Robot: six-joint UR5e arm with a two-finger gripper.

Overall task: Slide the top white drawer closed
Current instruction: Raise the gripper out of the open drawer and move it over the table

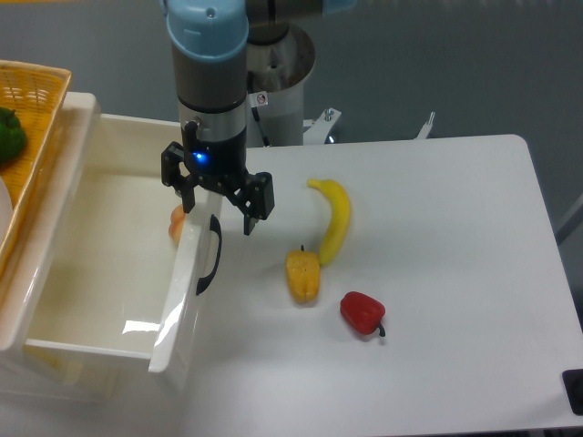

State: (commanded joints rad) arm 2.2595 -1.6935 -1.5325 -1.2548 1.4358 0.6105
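The gripper (pixel 218 208), fingers spread and holding nothing, hovers above the front panel of the pulled-out top white drawer (pixel 187 300), not yet placed to push it leftward shut.

Lying scattered on the white surface (pixel 437 273): three pieces of produce, with a basket sitting at the upper left.

Curving near the middle, a yellow banana (pixel 332 221), its lower end reaching down just beside a yellow bell pepper (pixel 303 276); resting a little to the right and nearer the camera, a red bell pepper (pixel 363 313) with its dark stem pointing toward the lower right, apart from the yellow one. Showing at the top left edge, a yellow wicker basket (pixel 35 109), holding something green (pixel 10 134) that is being cut off by the frame. Peeking out at the lower right corner, a dark object (pixel 574 390), too little showing to identify.
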